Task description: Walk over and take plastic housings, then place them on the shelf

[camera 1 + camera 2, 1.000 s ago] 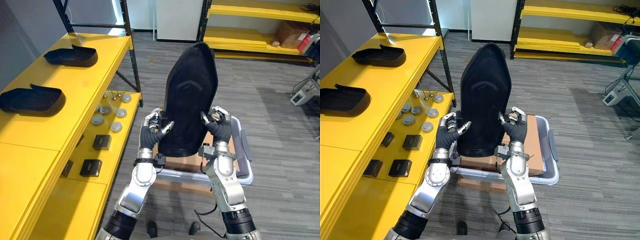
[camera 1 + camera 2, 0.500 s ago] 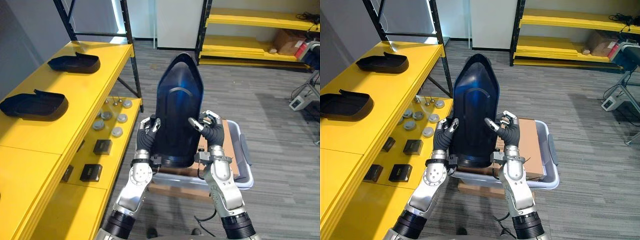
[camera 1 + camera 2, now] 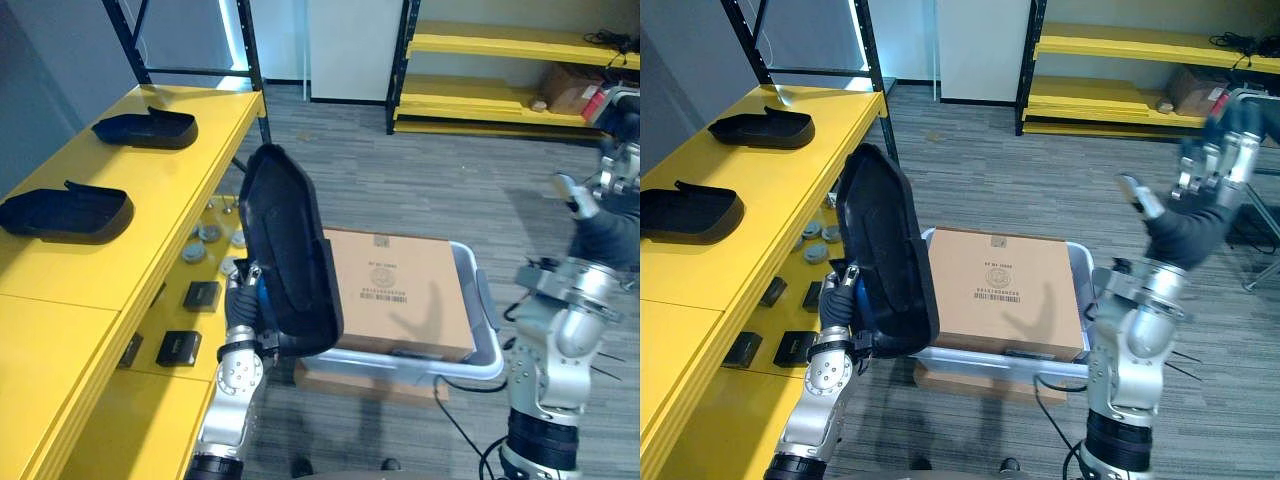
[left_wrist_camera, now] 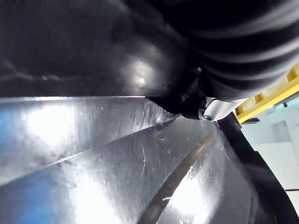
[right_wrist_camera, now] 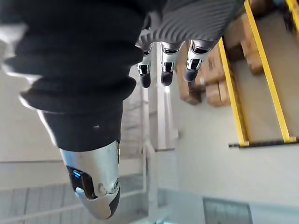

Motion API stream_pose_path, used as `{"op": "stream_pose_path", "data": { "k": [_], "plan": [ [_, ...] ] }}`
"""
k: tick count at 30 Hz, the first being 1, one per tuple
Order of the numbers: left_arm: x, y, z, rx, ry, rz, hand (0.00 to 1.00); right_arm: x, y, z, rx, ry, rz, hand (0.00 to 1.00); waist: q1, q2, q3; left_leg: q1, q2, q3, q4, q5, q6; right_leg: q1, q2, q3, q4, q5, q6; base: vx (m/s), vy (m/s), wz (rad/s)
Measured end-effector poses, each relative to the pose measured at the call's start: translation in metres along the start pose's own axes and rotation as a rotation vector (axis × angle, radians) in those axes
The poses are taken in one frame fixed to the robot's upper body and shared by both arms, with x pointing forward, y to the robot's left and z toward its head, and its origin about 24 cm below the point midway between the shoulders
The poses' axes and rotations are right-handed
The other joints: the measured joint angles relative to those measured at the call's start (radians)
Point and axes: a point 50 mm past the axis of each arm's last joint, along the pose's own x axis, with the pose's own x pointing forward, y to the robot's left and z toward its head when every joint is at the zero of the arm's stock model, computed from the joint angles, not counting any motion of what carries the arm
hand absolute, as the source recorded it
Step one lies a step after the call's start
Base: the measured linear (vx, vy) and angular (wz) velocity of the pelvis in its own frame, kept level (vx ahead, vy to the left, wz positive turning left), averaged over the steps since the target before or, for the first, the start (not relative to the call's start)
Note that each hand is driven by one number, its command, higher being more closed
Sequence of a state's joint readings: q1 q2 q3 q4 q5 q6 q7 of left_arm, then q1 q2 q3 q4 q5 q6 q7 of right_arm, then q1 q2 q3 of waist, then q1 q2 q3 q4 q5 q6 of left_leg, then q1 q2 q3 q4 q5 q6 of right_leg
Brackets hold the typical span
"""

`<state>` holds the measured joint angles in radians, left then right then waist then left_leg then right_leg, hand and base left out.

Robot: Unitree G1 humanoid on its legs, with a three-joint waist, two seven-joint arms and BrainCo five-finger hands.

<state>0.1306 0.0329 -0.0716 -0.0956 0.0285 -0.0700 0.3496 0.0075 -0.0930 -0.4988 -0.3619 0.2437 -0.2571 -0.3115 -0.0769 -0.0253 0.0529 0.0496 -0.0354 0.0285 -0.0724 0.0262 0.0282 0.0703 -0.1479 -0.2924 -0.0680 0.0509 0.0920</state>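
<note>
A large black plastic housing (image 3: 290, 250) stands tilted, with its hollow face toward me, above the floor beside the yellow shelf (image 3: 150, 230). My left hand (image 3: 245, 290) is shut on its lower left edge and carries it alone; the left wrist view shows the housing's glossy inner face (image 4: 93, 163) right against the hand. My right hand (image 3: 1190, 225) is raised at the far right, well away from the housing, with straight spread fingers (image 5: 163, 70) and nothing in it. Two more black housings (image 3: 145, 128) (image 3: 65, 208) lie on the shelf top.
A cardboard box (image 3: 395, 290) sits in a grey tote (image 3: 480, 345) just right of the held housing. Small black blocks (image 3: 200, 295) and silver discs (image 3: 210, 235) lie on the shelf's lower level. Another yellow rack (image 3: 500, 100) stands across the grey floor.
My right hand let go of the housing, opened, and swung up to the right. The housing turned leftward toward the shelf, now in the left hand alone, uncovering the cardboard box.
</note>
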Motion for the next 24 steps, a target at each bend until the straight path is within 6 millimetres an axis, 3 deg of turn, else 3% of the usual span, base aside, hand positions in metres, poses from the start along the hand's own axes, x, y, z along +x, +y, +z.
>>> {"op": "stream_pose_path", "data": {
  "k": [2, 5, 7, 9, 13, 16, 18, 20, 22, 23, 24],
  "plan": [
    [-0.008, 0.004, 0.0, -0.007, 0.006, 0.014, 1.0, -0.021, -0.04, -0.037, -0.157, 0.218, -0.105, 0.0, -0.009, 0.0, 0.0, 0.0, 0.001, 0.001, -0.002, 0.0, 0.0, -0.001, 0.001, 0.001, 0.001, -0.001, 0.0, 0.0, 0.0, 0.0],
    [-0.015, 0.01, 0.004, -0.036, 0.0, 0.024, 1.0, -0.06, -0.08, -0.081, -0.318, 0.529, -0.193, 0.0, -0.019, 0.007, -0.003, 0.001, 0.004, 0.003, -0.003, -0.001, 0.0, -0.007, 0.001, 0.001, 0.014, -0.01, 0.001, 0.0, 0.0, 0.01],
    [-0.017, 0.013, 0.009, -0.056, -0.019, 0.024, 1.0, -0.094, -0.102, -0.102, -0.381, 0.722, -0.228, 0.0, -0.018, 0.013, -0.006, 0.0, 0.008, 0.003, -0.004, -0.007, -0.007, -0.007, 0.001, -0.002, 0.029, -0.02, -0.001, -0.02, -0.01, 0.08],
    [-0.022, 0.021, 0.014, -0.082, -0.038, 0.046, 1.0, -0.144, -0.117, -0.118, -0.404, 0.945, -0.249, 0.0, -0.013, 0.021, -0.013, 0.003, 0.016, 0.002, -0.002, -0.021, -0.013, -0.009, 0.003, -0.008, 0.06, -0.047, -0.002, -0.03, -0.03, 0.06],
    [-0.03, 0.027, 0.016, -0.099, -0.043, 0.067, 1.0, -0.214, -0.122, -0.134, -0.392, 1.248, -0.204, 0.0, 0.016, 0.035, -0.02, 0.009, 0.025, -0.009, 0.004, -0.035, -0.022, -0.01, -0.003, -0.021, 0.108, -0.085, -0.005, 0.02, -0.024, 0.07],
    [-0.033, 0.027, 0.014, -0.121, -0.027, 0.065, 1.0, -0.245, -0.111, -0.142, -0.374, 1.387, -0.134, 0.0, 0.04, 0.032, -0.017, 0.003, 0.021, -0.055, 0.018, -0.038, -0.027, -0.007, -0.016, -0.065, 0.159, -0.125, -0.001, 0.05, -0.038, 0.46],
    [-0.035, 0.028, 0.016, -0.132, -0.032, 0.069, 1.0, -0.257, -0.103, -0.146, -0.361, 1.448, -0.087, 0.0, 0.052, 0.027, -0.014, -0.017, 0.013, -0.096, 0.038, -0.038, -0.027, -0.007, -0.03, -0.111, 0.187, -0.148, -0.001, 0.04, -0.041, 0.74],
    [-0.036, 0.026, 0.02, -0.157, -0.044, 0.068, 1.0, -0.266, -0.096, -0.149, -0.353, 1.492, -0.044, 0.0, 0.089, 0.019, -0.008, -0.072, -0.014, -0.167, 0.079, -0.038, -0.027, -0.005, -0.063, -0.209, 0.228, -0.18, 0.009, 0.05, -0.021, 1.27],
    [-0.037, 0.024, 0.025, -0.177, -0.06, 0.064, 1.0, -0.269, -0.094, -0.152, -0.358, 1.507, -0.021, 0.0, 0.094, 0.014, -0.004, -0.131, -0.031, -0.162, 0.119, -0.042, -0.024, 0.0, -0.092, -0.306, 0.261, -0.198, 0.018, 0.02, 0.023, 1.68],
    [-0.037, 0.023, 0.028, -0.187, -0.079, 0.059, 1.0, -0.268, -0.086, -0.155, -0.353, 1.51, 0.012, 0.0, 0.098, 0.009, 0.006, -0.164, 0.008, -0.014, 0.151, -0.067, -0.006, 0.016, -0.113, -0.377, 0.28, -0.207, 0.023, 0.02, 0.035, 1.79],
    [-0.037, 0.023, 0.029, -0.188, -0.083, 0.059, 1.0, -0.266, -0.082, -0.157, -0.35, 1.503, 0.029, 0.0, 0.098, 0.01, 0.01, -0.174, 0.033, 0.069, 0.168, -0.069, -0.002, 0.027, -0.119, -0.401, 0.287, -0.207, 0.023, 0.04, 0.038, 1.39]
  ]
}}
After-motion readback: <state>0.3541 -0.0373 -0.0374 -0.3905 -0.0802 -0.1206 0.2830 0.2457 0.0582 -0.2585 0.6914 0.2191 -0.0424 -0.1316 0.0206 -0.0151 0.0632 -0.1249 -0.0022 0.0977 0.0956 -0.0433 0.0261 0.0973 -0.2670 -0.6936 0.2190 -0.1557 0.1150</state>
